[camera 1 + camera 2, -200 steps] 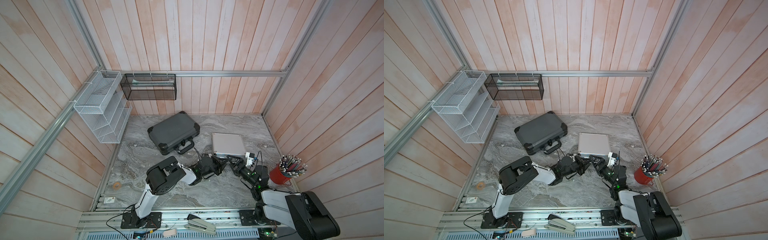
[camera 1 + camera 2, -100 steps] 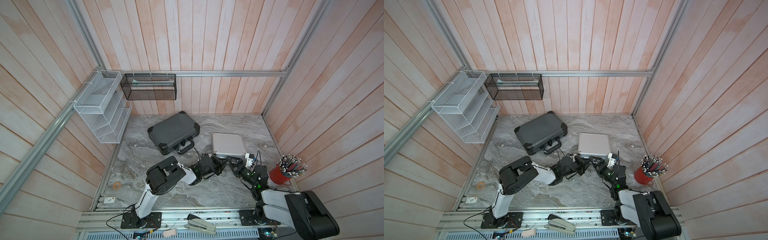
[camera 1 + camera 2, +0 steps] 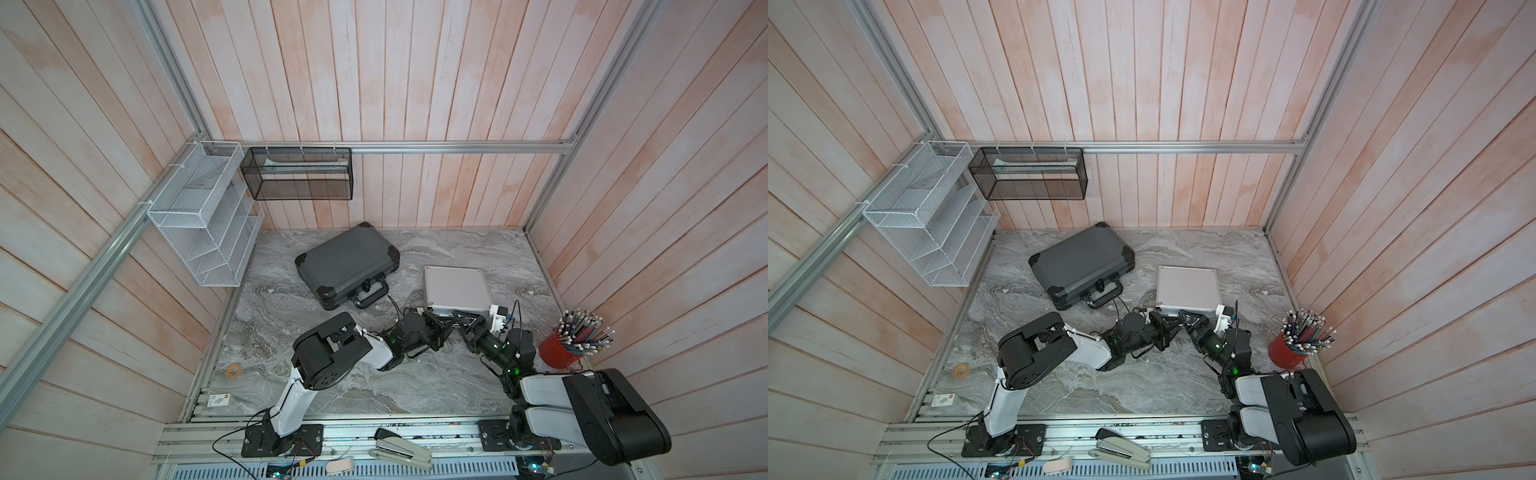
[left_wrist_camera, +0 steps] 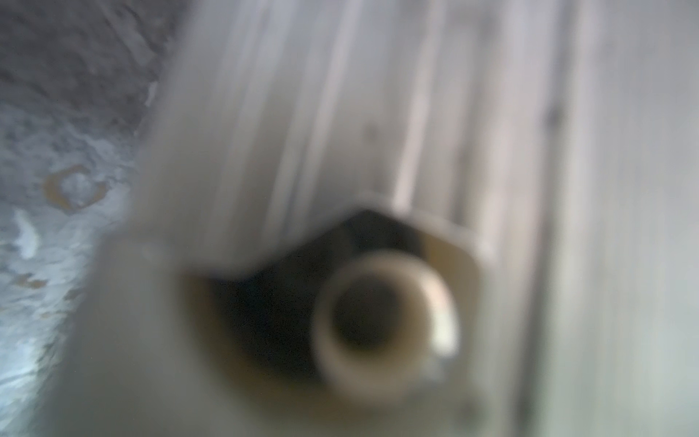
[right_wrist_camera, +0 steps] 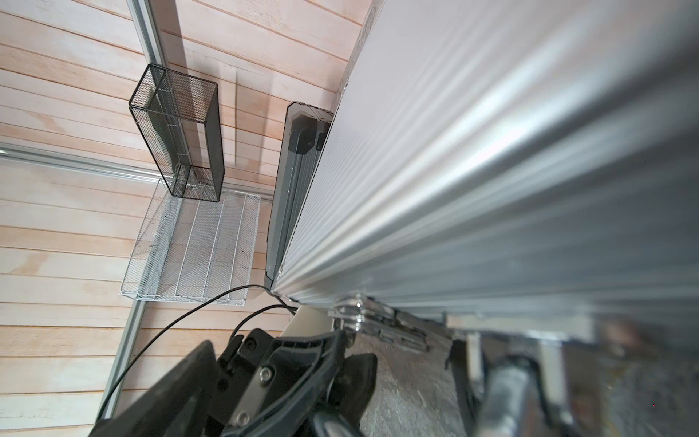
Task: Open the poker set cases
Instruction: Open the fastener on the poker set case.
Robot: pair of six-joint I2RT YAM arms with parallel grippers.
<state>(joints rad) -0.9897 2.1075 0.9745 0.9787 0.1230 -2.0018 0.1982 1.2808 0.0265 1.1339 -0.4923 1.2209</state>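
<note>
Ribs line silver case (image 3: 455, 286); left end effector (image 3: 444, 324) clamped, right end effector (image 3: 460, 317) splayed empty.

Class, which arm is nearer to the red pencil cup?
Right. The right arm is just beside the cup; the left arm is farther off, on the far side of the right arm from it.

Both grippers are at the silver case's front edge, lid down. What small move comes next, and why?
Probably pry the chrome latch up with the shut left gripper, whose tip sits right beside it. The silver aluminium case lies closed, and the open right gripper holds nothing.
</note>
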